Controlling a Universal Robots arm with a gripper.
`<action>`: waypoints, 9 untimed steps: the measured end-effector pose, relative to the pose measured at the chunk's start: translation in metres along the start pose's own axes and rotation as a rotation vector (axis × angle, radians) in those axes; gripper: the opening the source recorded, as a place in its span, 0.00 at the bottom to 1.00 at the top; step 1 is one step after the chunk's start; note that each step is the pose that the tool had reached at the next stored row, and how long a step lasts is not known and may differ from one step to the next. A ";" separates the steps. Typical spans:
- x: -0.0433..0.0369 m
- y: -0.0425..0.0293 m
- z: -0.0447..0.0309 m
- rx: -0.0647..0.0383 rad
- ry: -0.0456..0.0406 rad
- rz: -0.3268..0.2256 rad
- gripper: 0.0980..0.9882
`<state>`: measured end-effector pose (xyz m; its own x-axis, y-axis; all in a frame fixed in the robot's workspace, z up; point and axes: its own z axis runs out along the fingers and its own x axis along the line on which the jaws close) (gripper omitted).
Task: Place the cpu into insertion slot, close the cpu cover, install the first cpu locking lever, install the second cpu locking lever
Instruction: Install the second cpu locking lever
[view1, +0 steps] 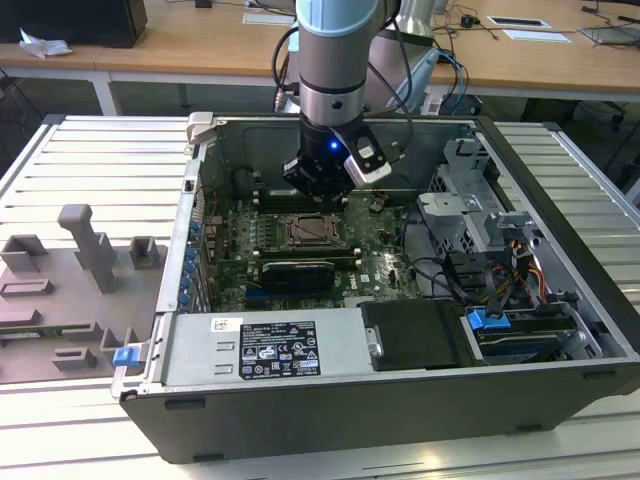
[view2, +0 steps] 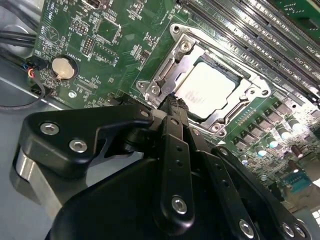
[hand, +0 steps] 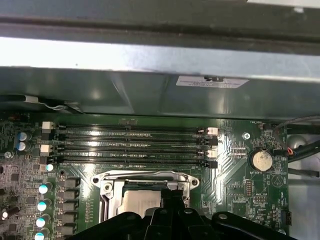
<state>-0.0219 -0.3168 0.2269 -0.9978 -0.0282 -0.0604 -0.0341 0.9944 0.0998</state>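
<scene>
The pale silver-beige square cpu (view2: 207, 89) lies seated in the black-rimmed insertion slot (view2: 239, 78) under the lowered silvery-grey metal cpu cover (view2: 176, 50); the black gripper (view2: 172, 102), fingers clenched on nothing, hovers just above the cover's edge; pressing squarely should avoid skidding.

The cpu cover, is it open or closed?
Closed. In the second wrist view the cpu cover lies flat on the green board, framing the pale cpu that sits inside its square opening.

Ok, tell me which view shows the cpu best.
The second wrist view: the cpu lies in its socket with the cover down around it, most of its pale top visible. In the first wrist view the gripper hides part of it. In the exterior view it's small, beneath the arm.
</scene>
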 end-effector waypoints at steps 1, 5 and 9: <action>0.0000 -0.0008 -0.0001 0.000 0.0000 0.000 0.01; 0.0002 -0.0065 -0.0007 0.000 0.0000 0.000 0.01; 0.0003 -0.0107 -0.0011 0.000 0.0000 0.000 0.01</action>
<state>-0.0219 -0.3276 0.2269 -0.9978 -0.0282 -0.0604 -0.0341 0.9944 0.0998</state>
